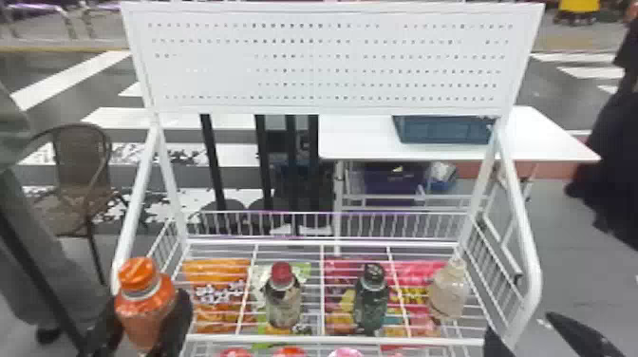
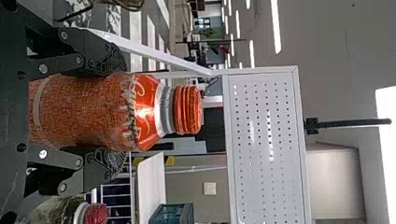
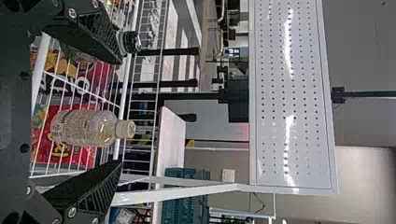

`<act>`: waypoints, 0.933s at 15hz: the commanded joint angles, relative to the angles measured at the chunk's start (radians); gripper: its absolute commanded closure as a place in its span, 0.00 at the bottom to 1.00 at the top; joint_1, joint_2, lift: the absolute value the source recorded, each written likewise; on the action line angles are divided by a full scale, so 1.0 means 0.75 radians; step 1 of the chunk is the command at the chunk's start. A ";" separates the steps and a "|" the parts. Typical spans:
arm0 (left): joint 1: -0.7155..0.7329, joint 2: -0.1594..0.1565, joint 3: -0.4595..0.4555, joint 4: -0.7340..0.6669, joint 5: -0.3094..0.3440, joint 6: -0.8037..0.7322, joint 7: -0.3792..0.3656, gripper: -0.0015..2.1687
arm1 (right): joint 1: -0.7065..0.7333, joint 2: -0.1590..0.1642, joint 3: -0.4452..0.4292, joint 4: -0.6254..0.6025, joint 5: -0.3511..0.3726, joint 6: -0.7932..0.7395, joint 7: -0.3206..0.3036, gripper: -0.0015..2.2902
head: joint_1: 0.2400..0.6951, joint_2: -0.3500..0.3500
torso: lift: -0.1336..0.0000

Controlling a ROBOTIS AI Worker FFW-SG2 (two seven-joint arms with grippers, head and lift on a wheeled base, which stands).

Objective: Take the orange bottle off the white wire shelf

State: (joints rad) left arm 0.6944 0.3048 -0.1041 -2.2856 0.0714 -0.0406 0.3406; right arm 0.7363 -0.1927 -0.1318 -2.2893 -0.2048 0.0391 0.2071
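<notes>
Black left fingers (image 1: 180, 315) clasp the orange bottle (image 1: 144, 304) upright; right fingers (image 1: 578, 336) stand well apart.

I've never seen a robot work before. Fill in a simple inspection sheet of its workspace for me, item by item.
Surface: white wire shelf.
Job's things: orange bottle, upright at the shelf's left front; base hidden.
Clutter: red-capped bottle, black-capped bottle, clear bottle; bright packets beneath the wires.
Left gripper: closed on the orange bottle.
Right gripper: open, near the shelf's right front corner.
Cables: nothing seen around the bottles.
Surroundings: perforated panel above; white table with blue crate behind; brown chair left.
</notes>
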 commanded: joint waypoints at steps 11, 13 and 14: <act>-0.010 -0.001 -0.017 0.004 -0.011 0.000 0.000 0.32 | 0.012 -0.001 0.006 -0.001 -0.001 0.000 0.000 0.06 | 0.57 0.50 | 1.00; -0.010 -0.001 -0.017 0.004 -0.011 0.000 0.000 0.32 | 0.010 -0.001 0.008 -0.001 -0.001 0.000 0.000 0.06 | 0.57 0.50 | 1.00; -0.010 -0.001 -0.017 0.004 -0.011 0.000 0.000 0.32 | 0.010 -0.001 0.008 -0.001 -0.001 0.000 0.000 0.06 | 0.57 0.50 | 1.00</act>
State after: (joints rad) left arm 0.6874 0.3037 -0.1166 -2.2825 0.0629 -0.0406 0.3405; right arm 0.7443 -0.1932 -0.1262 -2.2902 -0.2053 0.0392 0.2071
